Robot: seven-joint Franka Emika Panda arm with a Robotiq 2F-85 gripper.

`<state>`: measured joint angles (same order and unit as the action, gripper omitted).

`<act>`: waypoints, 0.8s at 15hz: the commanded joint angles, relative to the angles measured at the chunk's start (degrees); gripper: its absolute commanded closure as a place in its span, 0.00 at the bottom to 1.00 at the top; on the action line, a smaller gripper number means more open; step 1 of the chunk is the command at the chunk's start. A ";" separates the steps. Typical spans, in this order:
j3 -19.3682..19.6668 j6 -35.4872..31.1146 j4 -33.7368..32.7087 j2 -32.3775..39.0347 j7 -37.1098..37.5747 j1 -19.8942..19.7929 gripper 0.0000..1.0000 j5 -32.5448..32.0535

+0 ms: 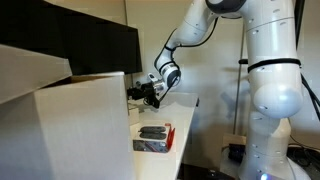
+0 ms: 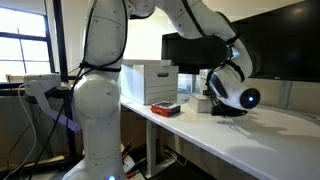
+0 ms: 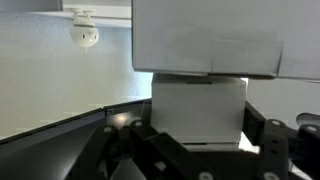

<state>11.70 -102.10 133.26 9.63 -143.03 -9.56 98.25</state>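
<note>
In the wrist view a small white box [image 3: 198, 105] sits between my gripper's [image 3: 200, 138] black fingers [image 3: 262, 135], which press against its two sides. The gripper is shut on this box. In both exterior views the gripper [image 1: 150, 92] [image 2: 222, 96] is over the white desk [image 1: 180, 125] [image 2: 250, 135], beside the monitors. The small white box [image 2: 205, 103] shows at the fingers, which are well above the desk surface. I cannot tell whether it rests on the desk or hangs just above it.
A large white carton [image 1: 80, 125] [image 2: 150, 82] stands on the desk. A flat red-and-black object [image 1: 153, 135] [image 2: 165, 109] lies beside it. Dark monitors [image 1: 70, 45] [image 2: 190, 50] line the back. A wide white surface [image 3: 205, 35] fills the wrist view above the box.
</note>
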 commanded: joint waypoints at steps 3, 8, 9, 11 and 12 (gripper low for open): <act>0.60 0.60 1.79 -3.02 0.58 -0.61 0.42 0.10; 0.80 0.93 2.81 -4.51 0.77 -0.71 0.42 -0.24; 0.85 1.01 2.96 -4.78 0.80 -0.77 0.42 -0.20; 0.95 0.97 2.99 -5.15 1.09 -0.82 0.42 -0.38; 1.01 0.94 2.95 -5.38 1.30 -0.84 0.42 -0.44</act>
<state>12.58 -102.05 134.40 7.58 -142.98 -9.63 98.22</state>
